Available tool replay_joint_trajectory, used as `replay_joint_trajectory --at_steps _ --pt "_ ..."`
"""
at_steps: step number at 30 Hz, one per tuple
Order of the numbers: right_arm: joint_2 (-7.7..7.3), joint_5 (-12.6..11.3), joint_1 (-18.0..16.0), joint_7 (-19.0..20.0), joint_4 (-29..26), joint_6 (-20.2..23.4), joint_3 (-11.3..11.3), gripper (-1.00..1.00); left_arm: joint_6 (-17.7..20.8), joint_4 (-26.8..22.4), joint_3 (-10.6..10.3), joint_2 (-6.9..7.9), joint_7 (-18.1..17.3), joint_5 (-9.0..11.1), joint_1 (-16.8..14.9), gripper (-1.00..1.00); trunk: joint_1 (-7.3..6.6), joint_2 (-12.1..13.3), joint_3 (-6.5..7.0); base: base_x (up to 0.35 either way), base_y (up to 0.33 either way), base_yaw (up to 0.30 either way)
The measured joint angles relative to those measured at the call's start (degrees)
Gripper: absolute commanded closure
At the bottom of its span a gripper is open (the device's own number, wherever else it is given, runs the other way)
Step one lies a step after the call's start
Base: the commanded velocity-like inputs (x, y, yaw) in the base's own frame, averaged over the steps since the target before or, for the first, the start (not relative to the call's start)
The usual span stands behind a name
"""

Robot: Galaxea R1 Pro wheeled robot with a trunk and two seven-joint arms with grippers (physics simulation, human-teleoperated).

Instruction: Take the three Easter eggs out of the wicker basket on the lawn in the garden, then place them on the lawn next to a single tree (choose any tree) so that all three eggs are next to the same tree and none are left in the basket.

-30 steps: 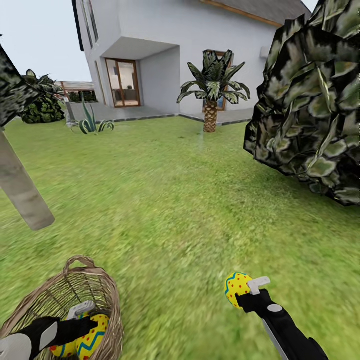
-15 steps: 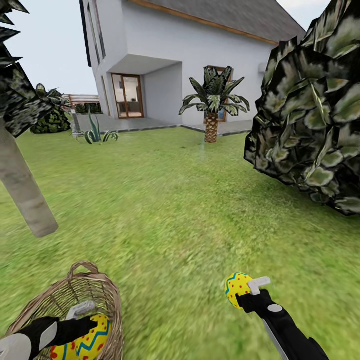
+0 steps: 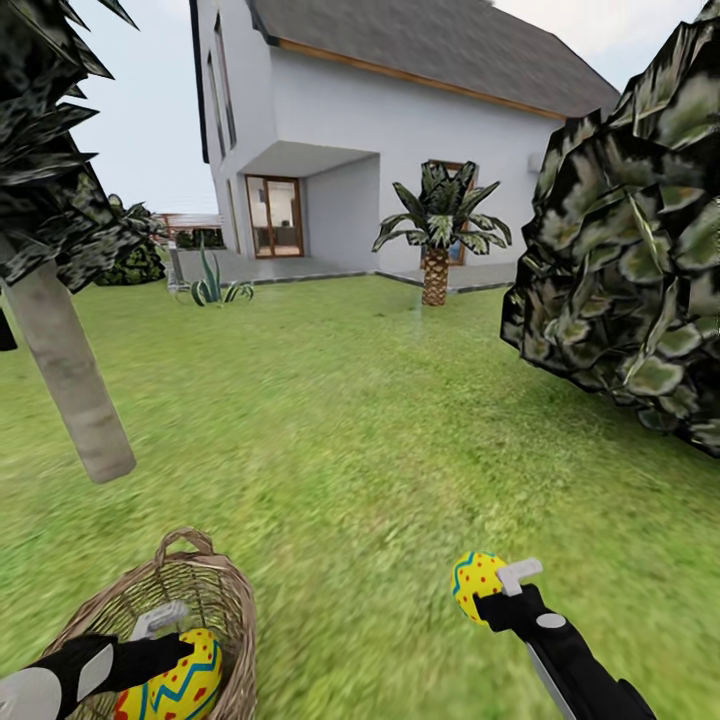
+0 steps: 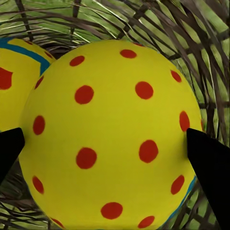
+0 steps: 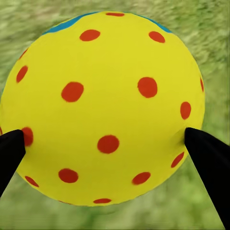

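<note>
Left gripper (image 3: 165,640) down inside the wicker basket (image 3: 225,600) at lower left, fingers clamped on a yellow egg (image 3: 180,680) with red dots and a blue zigzag; second egg (image 4: 14,72) just beside it in the basket. Right gripper (image 3: 490,590) out over the lawn (image 3: 350,420), well apart from the basket, fingers pinching another dotted egg (image 3: 475,585) above the grass. Pale tree trunk (image 3: 70,380) standing left of the basket. Dark bush (image 3: 630,260) to the right, short palm (image 3: 437,235) and white house (image 3: 400,120) beyond
</note>
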Motion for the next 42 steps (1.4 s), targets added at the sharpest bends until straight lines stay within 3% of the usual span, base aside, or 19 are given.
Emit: replay_joint_trajectory --at_steps 14,20,42 --pt "0.02 0.0 0.0 0.0 0.1 0.1 0.0 1.0 0.0 0.0 0.0 -0.09 0.0 0.0 0.0 1.0 -0.36 0.2 3.11 0.0 0.0 0.132" --pt "-0.61 0.0 0.0 0.3 1.4 0.3 -0.1 1.0 -0.2 0.0 0.0 -0.13 0.0 0.0 0.0 1.0 -0.36 0.2 3.11 0.0 0.0 0.004" --pt "-0.09 -0.4 0.0 0.2 2.0 -0.2 -0.1 1.0 -0.2 0.0 -0.1 -0.36 0.0 0.0 0.0 1.0 -0.93 0.5 7.98 0.0 0.0 0.0"
